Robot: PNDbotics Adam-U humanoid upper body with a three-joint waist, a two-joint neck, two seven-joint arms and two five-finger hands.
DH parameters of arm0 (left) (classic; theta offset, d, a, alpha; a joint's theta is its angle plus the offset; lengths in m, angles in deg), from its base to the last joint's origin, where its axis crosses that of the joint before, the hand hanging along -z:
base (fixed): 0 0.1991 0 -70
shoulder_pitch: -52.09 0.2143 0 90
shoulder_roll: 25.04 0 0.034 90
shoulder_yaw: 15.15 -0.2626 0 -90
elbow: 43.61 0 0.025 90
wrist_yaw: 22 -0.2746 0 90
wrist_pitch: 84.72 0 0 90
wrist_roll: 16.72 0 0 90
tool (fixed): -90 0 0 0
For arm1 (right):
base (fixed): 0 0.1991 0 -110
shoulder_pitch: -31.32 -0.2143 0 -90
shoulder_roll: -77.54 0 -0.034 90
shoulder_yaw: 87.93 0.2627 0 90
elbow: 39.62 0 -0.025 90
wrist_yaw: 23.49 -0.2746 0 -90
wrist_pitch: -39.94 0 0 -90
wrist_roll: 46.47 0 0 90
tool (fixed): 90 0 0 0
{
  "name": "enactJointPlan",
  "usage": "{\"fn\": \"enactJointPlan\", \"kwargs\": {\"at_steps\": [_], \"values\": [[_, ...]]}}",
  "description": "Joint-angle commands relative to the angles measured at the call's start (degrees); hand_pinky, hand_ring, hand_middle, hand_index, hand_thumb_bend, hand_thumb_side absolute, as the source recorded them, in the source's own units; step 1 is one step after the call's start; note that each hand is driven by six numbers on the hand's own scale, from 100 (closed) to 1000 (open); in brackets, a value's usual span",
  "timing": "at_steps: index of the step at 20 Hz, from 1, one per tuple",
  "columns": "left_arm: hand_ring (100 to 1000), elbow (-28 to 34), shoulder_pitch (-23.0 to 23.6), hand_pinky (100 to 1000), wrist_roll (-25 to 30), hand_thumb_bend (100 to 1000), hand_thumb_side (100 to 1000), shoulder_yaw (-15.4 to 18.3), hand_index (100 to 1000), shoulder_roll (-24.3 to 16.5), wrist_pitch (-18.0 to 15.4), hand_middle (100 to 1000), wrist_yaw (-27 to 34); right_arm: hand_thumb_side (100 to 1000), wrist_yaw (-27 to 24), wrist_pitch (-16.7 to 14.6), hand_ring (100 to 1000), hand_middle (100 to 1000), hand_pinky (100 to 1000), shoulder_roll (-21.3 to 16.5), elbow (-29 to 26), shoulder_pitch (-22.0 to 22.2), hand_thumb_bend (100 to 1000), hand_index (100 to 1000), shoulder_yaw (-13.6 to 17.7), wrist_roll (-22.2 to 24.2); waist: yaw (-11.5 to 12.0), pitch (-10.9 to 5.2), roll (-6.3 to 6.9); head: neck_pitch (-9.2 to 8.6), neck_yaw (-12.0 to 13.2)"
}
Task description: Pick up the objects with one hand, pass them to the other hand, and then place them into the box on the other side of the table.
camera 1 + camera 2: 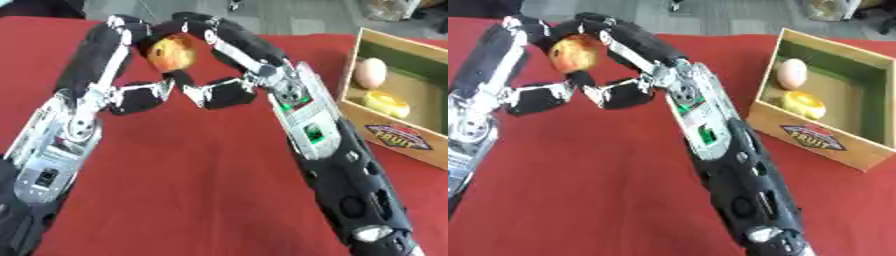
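Note:
A round orange-yellow fruit (172,52) hangs above the far middle of the red table, caught between both hands. My left hand (98,55) reaches in from the left, fingers curled over the fruit's top and thumb bent below it. From the right, my right hand (254,55) curls its fingers over the other side, with its thumb underneath too. Both hands touch the fruit. The wooden box (398,137) with a "FRUIT" label stands at the right edge.
Inside the box lie a pale egg-shaped fruit (371,71) and a yellow piece (386,102). Red cloth (192,175) covers the table between and below the arms. A grey floor shows beyond the far edge.

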Motion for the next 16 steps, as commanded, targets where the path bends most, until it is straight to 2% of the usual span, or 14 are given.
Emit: {"fn": "enactJointPlan", "kwargs": {"at_steps": [1,8,13,16], "values": [[500,1.59,-0.82,664,-0.28,222,100,0.34,459,-0.49,0.03,432,-0.35,100,-0.61,0.12,1000,706,967,0.23,-0.28,-0.84,100,806,0.06,0.01,0.02,-1.6,0.0,-0.63,-0.07],[500,1.76,-0.76,664,-0.64,228,100,0.4,460,-0.28,0.03,433,-0.62,100,-2.06,0.35,1000,586,954,0.28,-0.03,-0.76,100,717,0.16,0.03,0.07,-1.59,-0.01,-0.65,-0.08],[501,2.08,-0.72,664,-0.9,232,100,0.47,461,-0.33,-0.08,432,-1.22,100,-1.37,0.42,1000,575,951,0.12,0.04,-0.66,100,711,0.29,-0.07,0.1,-1.54,0.0,-0.71,-0.09],[501,2.33,-0.67,664,-1.2,233,100,0.54,462,-0.29,-0.09,432,-1.56,128,-0.19,0.08,1000,603,958,-0.07,-0.03,-0.57,100,742,0.34,0.29,0.09,-1.49,-0.02,-0.77,0.01]]}}
